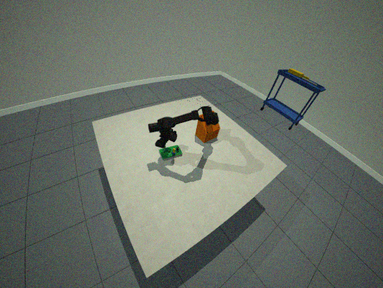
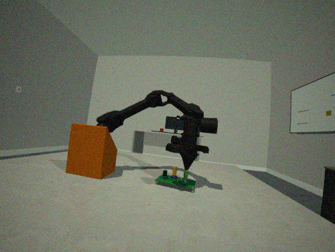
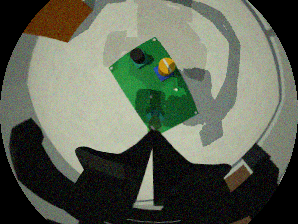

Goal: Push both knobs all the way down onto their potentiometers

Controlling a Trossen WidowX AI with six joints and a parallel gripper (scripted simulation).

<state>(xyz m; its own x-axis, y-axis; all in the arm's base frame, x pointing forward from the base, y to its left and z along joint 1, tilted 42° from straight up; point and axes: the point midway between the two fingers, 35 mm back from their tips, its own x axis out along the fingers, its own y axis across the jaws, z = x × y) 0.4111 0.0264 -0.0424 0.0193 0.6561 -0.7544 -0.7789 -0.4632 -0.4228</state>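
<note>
The green circuit board stands on the table. A yellow knob stands upright above a blue potentiometer. A green knob stands above its potentiometer near one board end; the top view does not show it clearly. A shorter black knob is near the other end. My gripper is shut and empty, pointing down, its tip at or just above the green knob's top. Contact cannot be told.
The orange arm base stands on the table on the black knob's side of the board. The yellow knob rises beside the green one. A blue cart stands on the floor away from the table.
</note>
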